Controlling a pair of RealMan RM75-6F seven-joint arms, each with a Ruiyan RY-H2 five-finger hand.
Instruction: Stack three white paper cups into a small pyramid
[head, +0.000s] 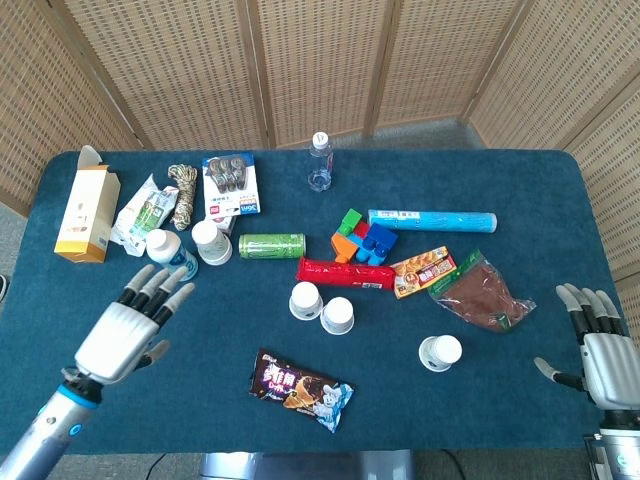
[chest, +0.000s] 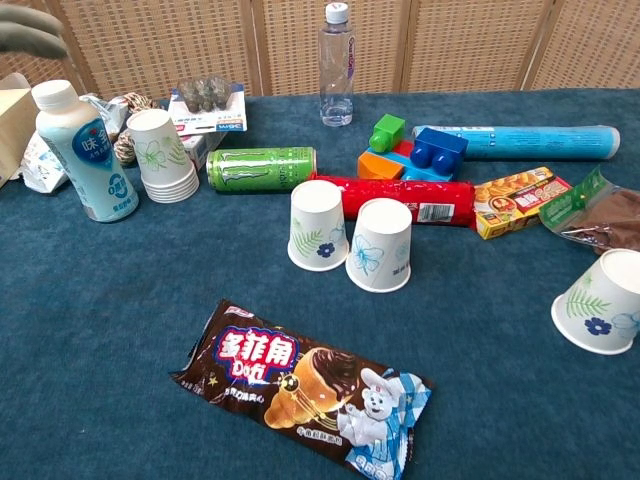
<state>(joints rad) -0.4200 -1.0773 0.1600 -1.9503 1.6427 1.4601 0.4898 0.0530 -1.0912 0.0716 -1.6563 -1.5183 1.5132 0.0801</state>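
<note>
Two white paper cups stand upside down side by side mid-table, one (head: 305, 300) (chest: 318, 225) left of the other (head: 338, 315) (chest: 380, 244). A third upside-down cup (head: 441, 352) (chest: 602, 301) sits apart to the right. A stack of nested cups (head: 211, 241) (chest: 164, 155) stands at the left. My left hand (head: 128, 326) hovers open near the front left, well away from the cups; only its fingertips (chest: 28, 28) show in the chest view. My right hand (head: 598, 345) is open at the table's right edge, holding nothing.
A chocolate snack wrapper (chest: 305, 385) lies in front of the cups. Behind them lie a red tube (chest: 410, 199), a green can (chest: 260, 168), toy blocks (chest: 415, 155) and a blue tube (chest: 515, 141). Milk bottle (chest: 83, 150), water bottle (chest: 336, 64) and snack packs (chest: 520, 202) stand around.
</note>
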